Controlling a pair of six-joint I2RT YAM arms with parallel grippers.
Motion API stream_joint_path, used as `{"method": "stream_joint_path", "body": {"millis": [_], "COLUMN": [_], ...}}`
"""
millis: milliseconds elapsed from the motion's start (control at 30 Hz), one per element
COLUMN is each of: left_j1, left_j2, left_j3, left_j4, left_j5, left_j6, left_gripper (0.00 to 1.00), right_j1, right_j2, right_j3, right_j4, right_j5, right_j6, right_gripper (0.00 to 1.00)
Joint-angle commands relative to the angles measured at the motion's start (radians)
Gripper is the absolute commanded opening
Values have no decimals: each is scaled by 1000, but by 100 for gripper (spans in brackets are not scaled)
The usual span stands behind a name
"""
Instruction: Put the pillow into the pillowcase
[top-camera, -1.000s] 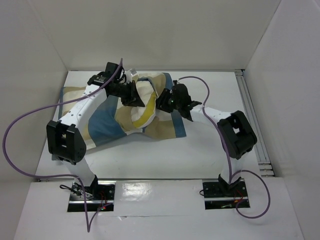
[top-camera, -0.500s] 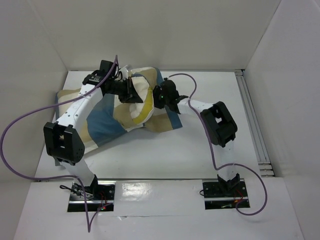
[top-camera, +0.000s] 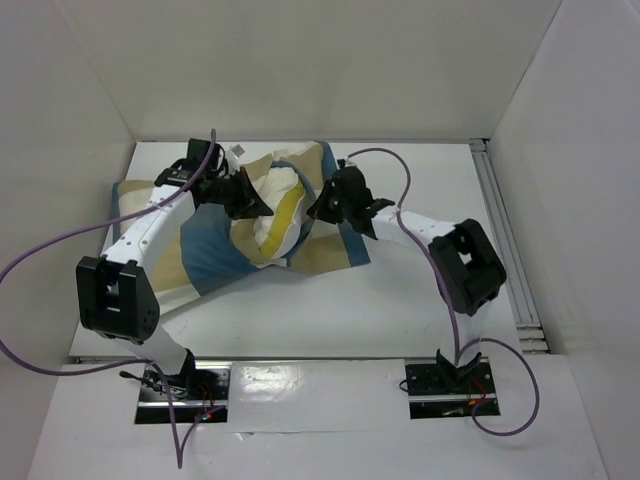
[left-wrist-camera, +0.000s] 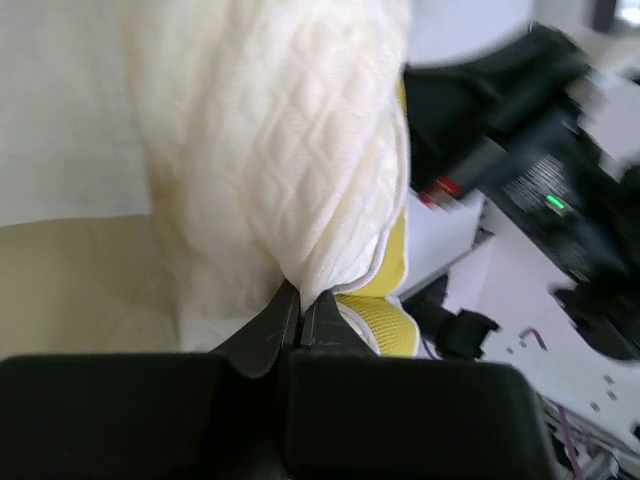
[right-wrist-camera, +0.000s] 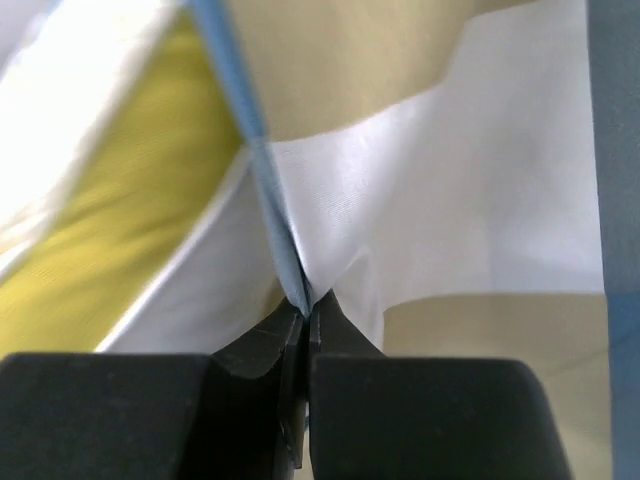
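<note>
Cream with a yellow edge, one pillow (top-camera: 272, 222) is bulging between my two pincers, long axis running far to near. One checked pillowcase (top-camera: 205, 250) is spreading left and near.

Left wrist: my left pincer (left-wrist-camera: 299, 305) is pinching the pillow (left-wrist-camera: 290, 150) shut at its hem.

Right wrist: my right pincer (right-wrist-camera: 304, 305) is clamping the pillowcase (right-wrist-camera: 430, 200) edge, just right of the pillow.

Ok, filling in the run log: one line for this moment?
left pincer: shut on pillow | right pincer: shut on pillowcase | pillow: not fully in
</note>
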Motion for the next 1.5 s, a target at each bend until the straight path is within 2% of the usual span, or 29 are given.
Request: {"method": "stream_joint_path", "body": {"millis": [0, 133, 233, 267, 467, 600, 700, 800, 833, 967, 1000, 1067, 1133, 1200, 1233, 1267, 1367, 1400, 1467], "left_j1": [1, -29, -98, -110, -203, -234, -234, -234, -234, -234, -234, -234, -234, -234, -222, -222, -211, -211, -211], "left_j2": [-23, 52, 107, 126, 241, 295, 325, 353, 353, 332, 332, 332, 322, 266, 241, 215, 114, 93, 36], "left_j3": [-38, -37, -11, 11, 77, 86, 95, 104, 104, 187, 214, 279, 347, 295, 260, 224, 99, 98, 98], "left_j4": [82, 119, 129, 129, 108, 108, 108, 108, 108, 65, -2, -89, -224, -249, -240, -211, -179, -168, -188], "left_j5": [-254, -327, -465, -482, -668, -754, -782, -764, -716, -569, -543, -486, -486, -464, -390, -354, -294, -283, -301], "left_j6": [-87, -121, -145, -145, -233, -274, -296, -296, -273, -163, -137, -60, -31, -44, -44, -58, -67, -58, -49], "left_gripper": [0, 0, 0, 0, 0, 0, 0, 0, 0, 0, 0, 0, 7, 45, 57, 75, 83, 82, 70], "right_j1": [-23, -23, -23, -23, 64, 129, 139, 139, 139, 115, 104, 92, 92, 92, 83, 83, 72, 72, 72], "right_j2": [-163, -261, -321, -330, -332, -347, -393, -428, -429, -429, -429, -407, -372, -349, -325, -312, -255, -243, -209], "right_j3": [-61, -123, -163, -175, -54, -3, -3, -3, -17, -78, -103, -133, -143, -153, -153, -153, -163, -163, -163], "right_j4": [4, 54, 191, 234, 323, 323, 291, 201, 115, -33, -63, -105, -123, -123, -123, -114, -105, -105, -96], "right_j5": [10, -113, -311, -437, -769, -885, -903, -827, -795, -669, -576, -512, -429, -365, -354, -339, -307, -307, -307], "right_j6": [-76, -105, -115, -115, -153, -175, -184, -240, -291, -375, -388, -412, -412, -423, -414, -414, -403, -403, -392], "right_gripper": [0, 0, 0, 0, 0, 0, 0, 0, 0, 0, 0, 0, 0, 0, 0, 0, 0, 0, 0]}}
